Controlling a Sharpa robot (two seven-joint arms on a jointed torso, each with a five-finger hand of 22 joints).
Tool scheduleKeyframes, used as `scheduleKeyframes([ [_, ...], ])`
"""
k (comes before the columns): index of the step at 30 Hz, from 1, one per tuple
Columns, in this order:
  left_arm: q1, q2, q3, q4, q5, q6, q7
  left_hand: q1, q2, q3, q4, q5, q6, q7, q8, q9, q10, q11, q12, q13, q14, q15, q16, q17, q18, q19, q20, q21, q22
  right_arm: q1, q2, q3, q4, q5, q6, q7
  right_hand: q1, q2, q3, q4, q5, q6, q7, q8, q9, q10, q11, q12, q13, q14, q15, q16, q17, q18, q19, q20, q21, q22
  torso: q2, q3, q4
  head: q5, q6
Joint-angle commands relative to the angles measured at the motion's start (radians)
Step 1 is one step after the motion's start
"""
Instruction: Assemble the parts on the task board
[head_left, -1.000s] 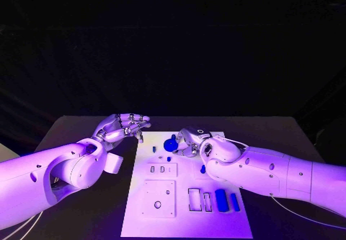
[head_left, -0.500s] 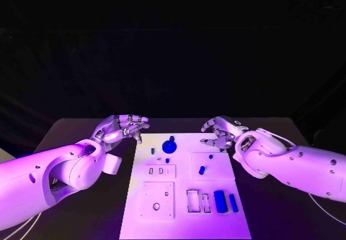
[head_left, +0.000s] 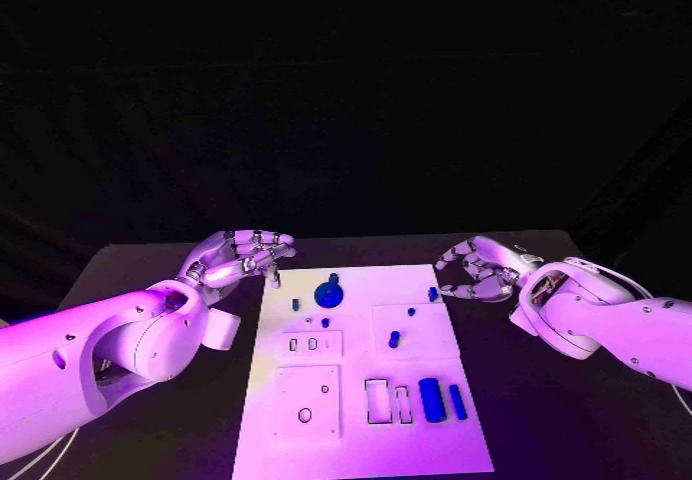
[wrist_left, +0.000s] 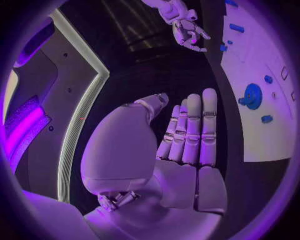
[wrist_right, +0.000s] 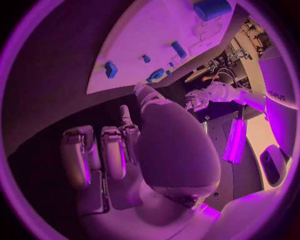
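The robot's silver left hand (head_left: 238, 256) hovers over the black table (head_left: 159, 270) just off the far left corner of the white rectangular task board (head_left: 361, 400); its fingers (wrist_left: 194, 130) lie loosely apart and hold nothing, touching no part. On the board, a round blue disc part with a knob (head_left: 329, 294) stands near the far edge, a small blue peg (head_left: 431, 293) stands near the far right corner, and two long blue bars (head_left: 431, 399) lie side by side near the front right. The silver right hand (head_left: 483, 270) hovers just off the board's far right edge, fingers curled yet apart, empty, near the peg but not touching it.
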Motion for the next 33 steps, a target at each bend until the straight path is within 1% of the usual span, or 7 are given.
scheduleKeyframes([
  [1, 0.001, 0.003, 0.001, -0.001, -0.001, 0.019, 0.008, -0.001, 0.005, 0.007, -0.001, -0.005, -0.008, -0.002, 0.0, 0.001, -0.006, 0.002, 0.0, 0.001, -0.008, 0.001, 0.005, -0.001, 0.015, -0.008, 0.0, 0.004, 0.001, -0.011, -0.002, -0.001, -0.012, 0.008, 0.05, 0.051, 0.014, 0.0, 0.008, -0.001, -0.001, -0.009, 0.002, -0.007, -0.001, -0.003, -0.003, -0.006, 0.157, 0.104, -0.005, 0.005, 0.263, -0.014, 0.105, -0.008, 0.004, 0.263, 0.001, 0.0043, -0.0035, -0.002, 0.0],
  [6, 0.001, 0.004, 0.0, -0.005, -0.001, 0.019, 0.008, -0.001, 0.005, 0.007, -0.001, -0.005, -0.008, -0.002, 0.0, 0.001, -0.006, 0.002, 0.0, 0.001, -0.008, 0.001, 0.005, -0.001, 0.015, -0.008, 0.0, 0.004, 0.001, -0.022, 0.017, -0.003, -0.042, -0.005, 0.048, 0.043, 0.02, 0.003, 0.012, -0.001, 0.001, -0.009, 0.002, -0.008, -0.001, 0.001, -0.003, -0.001, 0.161, 0.104, -0.005, 0.005, 0.263, -0.014, 0.105, -0.008, 0.004, 0.263, 0.001, 0.0028, -0.0022, 0.001, -0.003],
  [9, 0.001, 0.006, 0.0, -0.006, -0.001, 0.02, 0.008, -0.001, 0.005, 0.007, -0.001, -0.005, -0.008, -0.002, 0.0, 0.001, -0.006, 0.002, 0.0, 0.001, -0.008, 0.001, 0.005, -0.001, 0.015, -0.008, 0.0, 0.004, 0.001, -0.026, 0.033, -0.004, -0.057, -0.01, 0.05, 0.037, 0.02, 0.004, 0.013, 0.001, 0.002, -0.008, 0.003, -0.007, -0.001, 0.004, -0.003, 0.001, 0.163, 0.103, -0.004, 0.004, 0.26, -0.014, 0.105, -0.008, 0.004, 0.263, 0.0, -0.0003, 0.0016, -0.001, -0.006],
  [14, 0.001, 0.007, 0.0, -0.006, -0.001, 0.02, 0.008, -0.001, 0.005, 0.007, -0.001, -0.005, -0.008, -0.002, 0.0, 0.001, -0.006, 0.002, 0.0, 0.001, -0.008, 0.001, 0.005, -0.001, 0.015, -0.008, 0.0, 0.004, 0.001, -0.032, 0.055, -0.005, -0.076, -0.013, 0.044, 0.023, 0.023, 0.01, 0.019, 0.007, 0.011, 0.001, 0.004, -0.004, 0.001, 0.01, -0.003, 0.008, 0.168, 0.103, -0.003, 0.004, 0.261, -0.014, 0.105, -0.008, 0.004, 0.263, -0.001, -0.0009, 0.0025, 0.002, -0.008],
  [20, 0.001, 0.005, 0.0, -0.006, -0.001, 0.02, 0.007, -0.001, 0.005, 0.007, -0.001, -0.005, -0.008, -0.002, 0.0, 0.001, -0.006, 0.002, 0.0, 0.001, -0.008, 0.001, 0.005, -0.001, 0.015, -0.008, 0.0, 0.004, 0.001, -0.042, 0.082, -0.006, -0.107, -0.033, 0.025, -0.006, 0.026, 0.015, 0.026, 0.01, 0.02, 0.004, 0.006, -0.004, 0.001, 0.013, -0.002, 0.012, 0.171, 0.104, -0.002, 0.004, 0.261, -0.014, 0.105, -0.007, 0.004, 0.263, 0.0, -0.002, -0.0006, 0.005, -0.014],
  [30, 0.001, 0.004, 0.0, -0.007, -0.001, 0.021, 0.007, -0.001, 0.005, 0.007, -0.001, -0.005, -0.008, -0.002, 0.0, 0.001, -0.006, 0.002, 0.0, 0.001, -0.008, 0.001, 0.005, -0.001, 0.015, -0.008, 0.0, 0.004, 0.001, -0.05, 0.115, -0.006, -0.139, -0.045, 0.016, -0.026, 0.027, 0.016, 0.027, 0.011, 0.021, 0.005, 0.007, -0.004, 0.0, 0.013, -0.001, 0.011, 0.17, 0.103, -0.001, 0.004, 0.26, -0.014, 0.105, -0.007, 0.004, 0.263, -0.002, -0.0014, 0.0009, 0.004, -0.016],
  [33, 0.001, 0.004, 0.0, -0.007, -0.001, 0.02, 0.007, -0.001, 0.005, 0.007, -0.001, -0.005, -0.008, -0.002, 0.0, 0.001, -0.006, 0.002, 0.0, 0.001, -0.008, 0.001, 0.005, -0.001, 0.015, -0.008, 0.0, 0.004, 0.001, -0.051, 0.124, -0.006, -0.148, -0.046, 0.021, -0.031, 0.027, 0.017, 0.028, 0.012, 0.022, 0.004, 0.008, -0.005, 0.0, 0.013, -0.001, 0.011, 0.17, 0.103, -0.001, 0.004, 0.26, -0.014, 0.105, -0.006, 0.004, 0.263, -0.003, -0.0015, -0.0009, 0.005, -0.016],
])
